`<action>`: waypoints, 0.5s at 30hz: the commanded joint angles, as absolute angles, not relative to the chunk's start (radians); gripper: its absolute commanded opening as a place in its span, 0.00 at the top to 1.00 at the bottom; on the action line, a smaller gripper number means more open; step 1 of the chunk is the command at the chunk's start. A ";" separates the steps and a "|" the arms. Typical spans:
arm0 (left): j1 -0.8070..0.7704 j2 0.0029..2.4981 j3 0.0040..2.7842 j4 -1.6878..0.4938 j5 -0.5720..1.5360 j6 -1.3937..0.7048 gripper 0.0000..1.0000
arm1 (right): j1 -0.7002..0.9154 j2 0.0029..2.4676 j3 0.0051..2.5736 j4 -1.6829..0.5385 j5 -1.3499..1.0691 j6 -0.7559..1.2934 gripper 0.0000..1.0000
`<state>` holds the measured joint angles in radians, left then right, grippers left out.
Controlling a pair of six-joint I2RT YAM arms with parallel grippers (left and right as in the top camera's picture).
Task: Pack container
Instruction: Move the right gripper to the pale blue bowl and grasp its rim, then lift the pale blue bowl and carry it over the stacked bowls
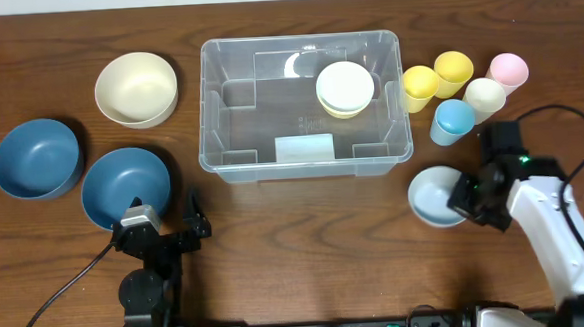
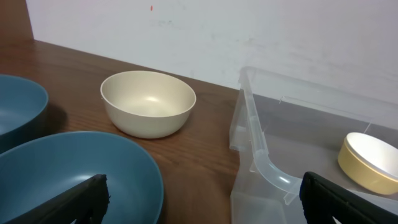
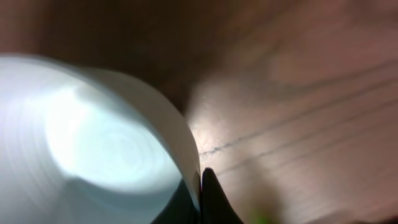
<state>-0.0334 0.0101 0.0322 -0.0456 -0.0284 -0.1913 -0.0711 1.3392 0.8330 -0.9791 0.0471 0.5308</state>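
1. Table (image 1: 305,223): dark wood, carries everything I list.
2. Container (image 1: 210,118): clear bin at the centre rear of the table, upright, with a whitish label patch (image 1: 304,149) at its near wall. Inside, toward its right rear, I see a stack of small bowls (image 1: 345,89), cream over yellow.
3. Two dark blue bowls: one at far left (image 1: 36,158), one beside it nearer my left arm (image 1: 125,185).
4. Cream bowl (image 1: 136,89): left of the container, apart from it.
5. Pale blue bowl (image 1: 432,196): front right, on the table.
6. Five cups, clustered right of the container: two yellow (image 1: 420,85) (image 1: 454,71), pink (image 1: 508,71), cream (image 1: 485,96), blue (image 1: 452,120).
7. Left gripper (image 2: 203,183): fingers spread wide, holding nothing, near the second dark blue bowl.
8. Right gripper (image 1: 469,196): fingers pinched on the pale blue bowl's rim, though the wrist view is blurred.
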 commanded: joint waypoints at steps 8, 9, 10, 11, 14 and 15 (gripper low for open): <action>-0.029 0.004 0.004 -0.071 -0.030 -0.200 0.02 | -0.058 1.188 1.225 -1.197 -0.044 0.315 0.99; -0.029 0.004 0.004 -0.071 -0.030 -0.200 0.02 | -0.050 1.193 1.262 -1.198 -0.066 0.297 0.99; -0.029 0.004 0.004 -0.071 -0.030 -0.200 0.02 | -0.043 1.200 1.294 -1.197 -0.080 0.290 0.99; -0.029 0.004 0.004 -0.071 -0.030 -0.200 0.02 | -0.036 1.212 1.333 -1.196 -0.086 0.290 0.99; -0.029 0.004 0.004 -0.071 -0.030 -0.200 0.02 | -0.004 1.270 1.448 -1.188 -0.091 0.290 0.99; -0.029 0.004 0.004 -0.071 -0.030 -0.200 0.02 | 0.008 1.295 1.486 -1.182 -0.099 0.290 0.99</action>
<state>-0.0334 0.0101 0.0322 -0.0456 -0.0288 -0.1913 -0.0242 1.2404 1.3930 -1.1927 -0.0570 0.3271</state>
